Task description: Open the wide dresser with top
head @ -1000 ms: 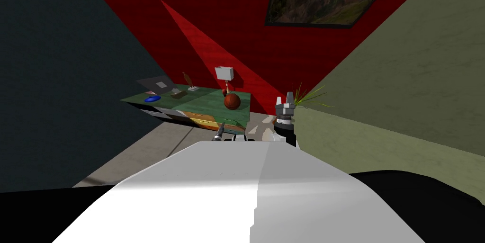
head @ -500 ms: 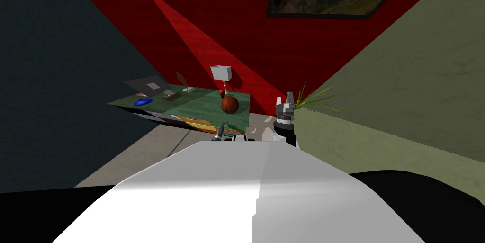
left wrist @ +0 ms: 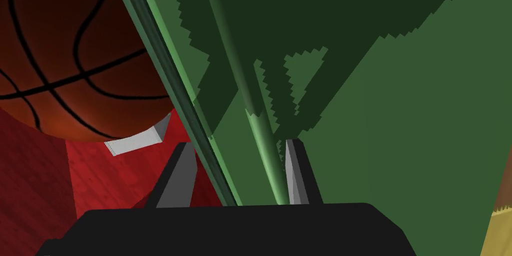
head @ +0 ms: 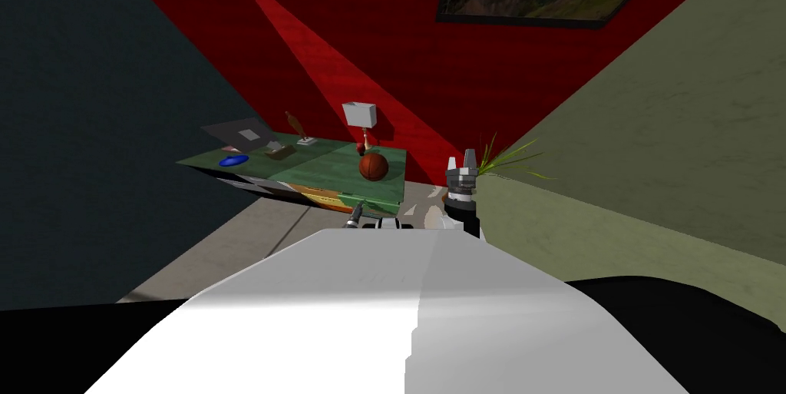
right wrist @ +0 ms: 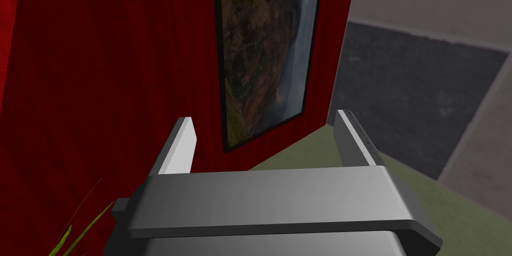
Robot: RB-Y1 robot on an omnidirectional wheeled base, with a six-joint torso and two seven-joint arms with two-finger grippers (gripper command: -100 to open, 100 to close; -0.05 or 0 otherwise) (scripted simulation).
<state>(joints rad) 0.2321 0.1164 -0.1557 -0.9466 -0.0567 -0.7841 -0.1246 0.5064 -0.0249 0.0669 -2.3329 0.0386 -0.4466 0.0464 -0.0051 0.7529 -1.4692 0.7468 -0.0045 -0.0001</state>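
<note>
Wide low dresser with a green top (head: 322, 168) stands against the red wall, ahead and a little to my left. An orange-brown basketball (head: 373, 166) sits on its near right corner, with a small white-shaded lamp (head: 360, 114) behind it.

Left gripper (left wrist: 239, 143) is at the dresser's front face, just under the lip of the top. The ball looms close above that lip in the left wrist view. Its fingers (left wrist: 296, 168) stand apart, narrower than a full spread.

A slim green bar handle (left wrist: 261, 133) runs up between them. Its long axis points away from the gripper body, so the fingers close across its width. The bar lies just beside one finger, perhaps touching. The other finger is well off it, with the edge of the top crossing the gap. Judged straddled, not clamped.

Right gripper (head: 464, 159) is raised at my right side beside the olive wall, fingers fully spread and holding nothing.

- The left arm is far nearer and is the working one.
- Whether any front already stands out I cannot tell.
- The next move likely calls for closing on the bar, then drawing straight back from the face.
- Risk: the far finger catches the lip of the top rather than the bar.
</note>
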